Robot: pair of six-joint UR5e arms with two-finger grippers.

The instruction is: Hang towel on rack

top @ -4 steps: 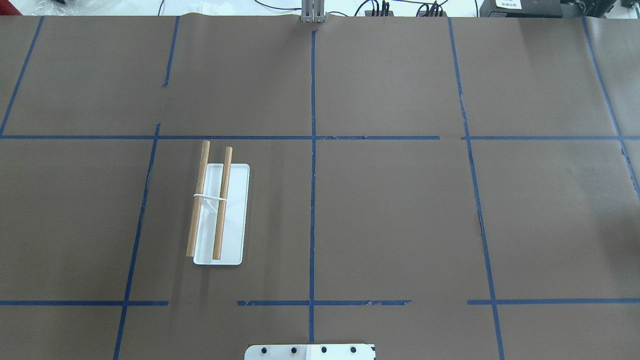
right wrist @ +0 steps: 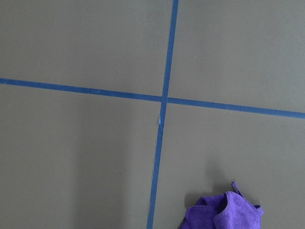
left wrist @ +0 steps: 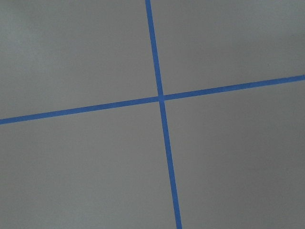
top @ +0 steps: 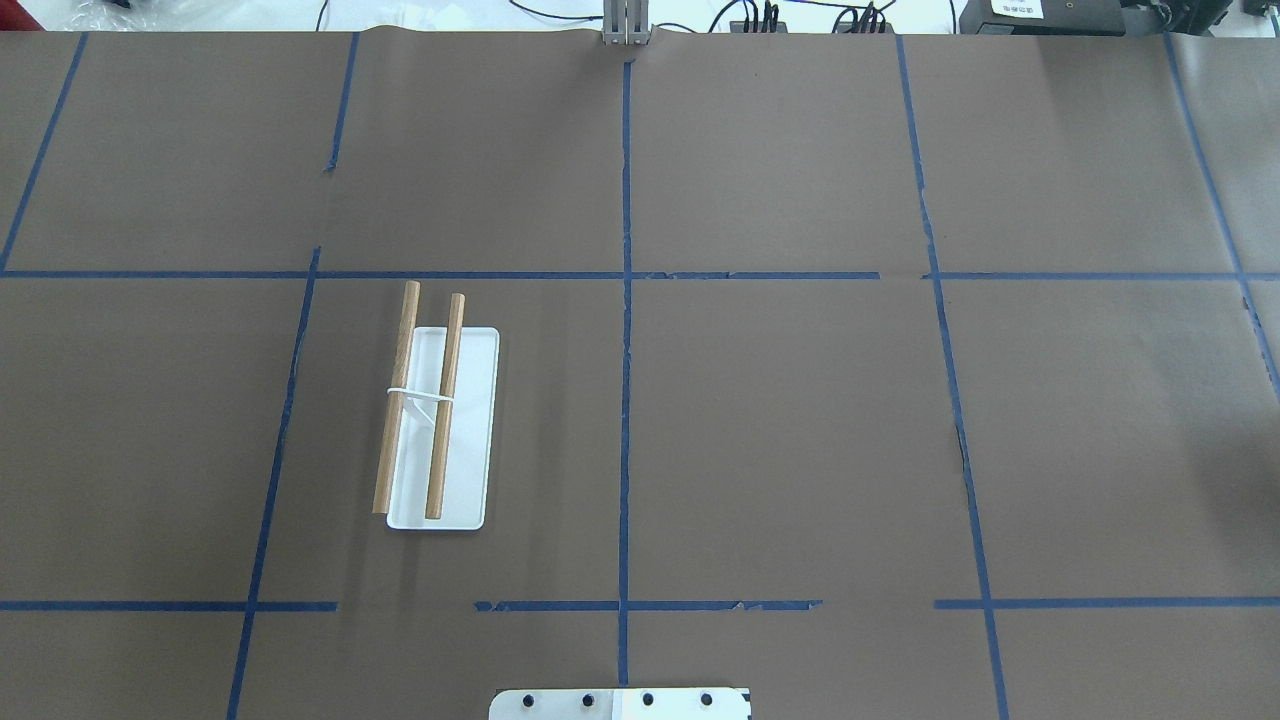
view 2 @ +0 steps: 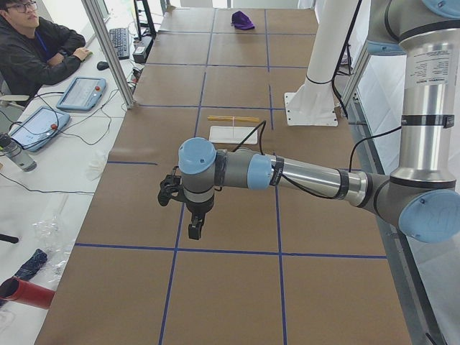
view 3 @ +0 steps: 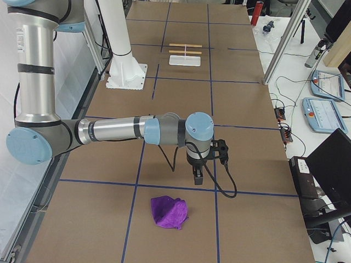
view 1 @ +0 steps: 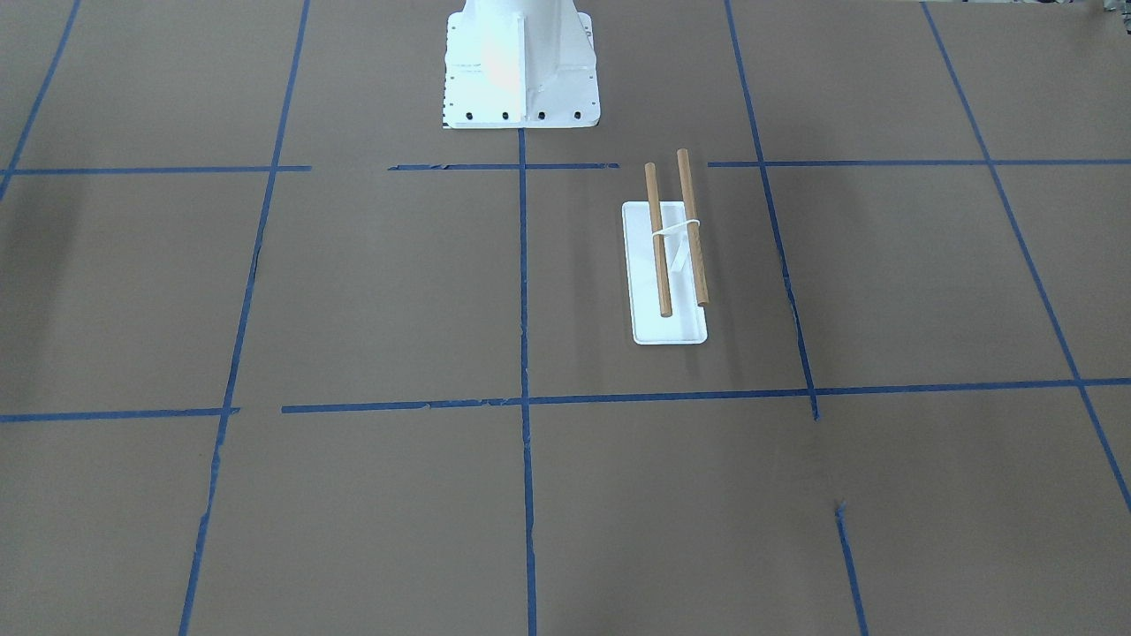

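The rack (top: pixel 440 420) has a flat white base and two wooden dowels; it stands on the robot's left half of the table, and also shows in the front view (view 1: pixel 667 265) and far off in both side views (view 2: pixel 233 129) (view 3: pixel 185 55). The towel (view 3: pixel 170 212) is a crumpled purple cloth on the table's right end, at the right wrist view's bottom edge (right wrist: pixel 224 212). My right gripper (view 3: pixel 197 178) points down, above the table and a little short of the towel. My left gripper (view 2: pixel 194 230) points down over the table's left end. I cannot tell whether either is open.
The white bolted robot pedestal (view 1: pixel 521 71) stands at the table's near middle edge. Blue tape lines (left wrist: pixel 159 98) cross the brown table. An operator (view 2: pixel 36 50) sits at a side desk with tablets and cables beyond the table's far edge.
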